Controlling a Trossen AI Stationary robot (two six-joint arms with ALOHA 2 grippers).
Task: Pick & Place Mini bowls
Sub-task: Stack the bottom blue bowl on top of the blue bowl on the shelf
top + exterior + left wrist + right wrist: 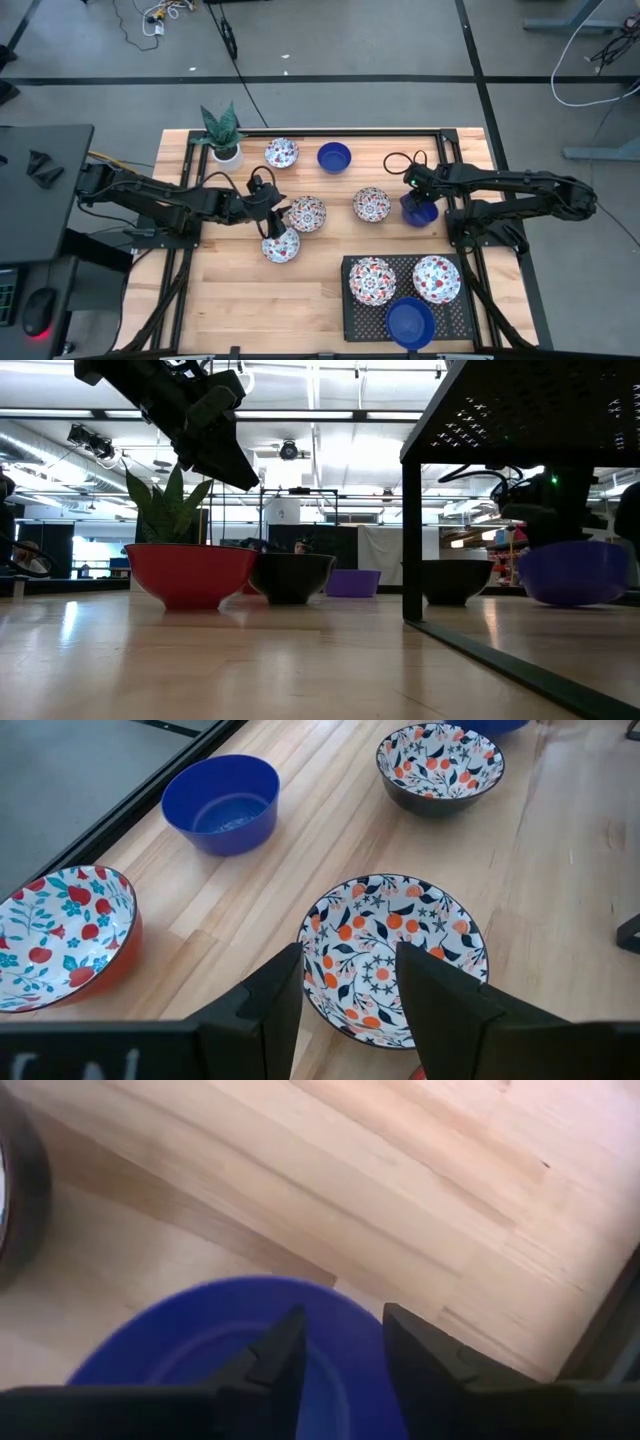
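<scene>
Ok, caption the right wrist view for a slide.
Right gripper fingers straddling the rim of a blue bowl on the wooden table.

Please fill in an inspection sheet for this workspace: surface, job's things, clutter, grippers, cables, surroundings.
Surface: wooden table with a black mesh tray.
Job's things: three bowls in the tray; five more on the wood, plus one blue bowl at the right gripper.
Clutter: potted plant.
Grippers: left gripper open above a patterned bowl; right gripper fingers straddle the blue bowl's rim, grip uncertain.
Cables: on the floor.
Surroundings: black desk with a mouse close by.
</scene>
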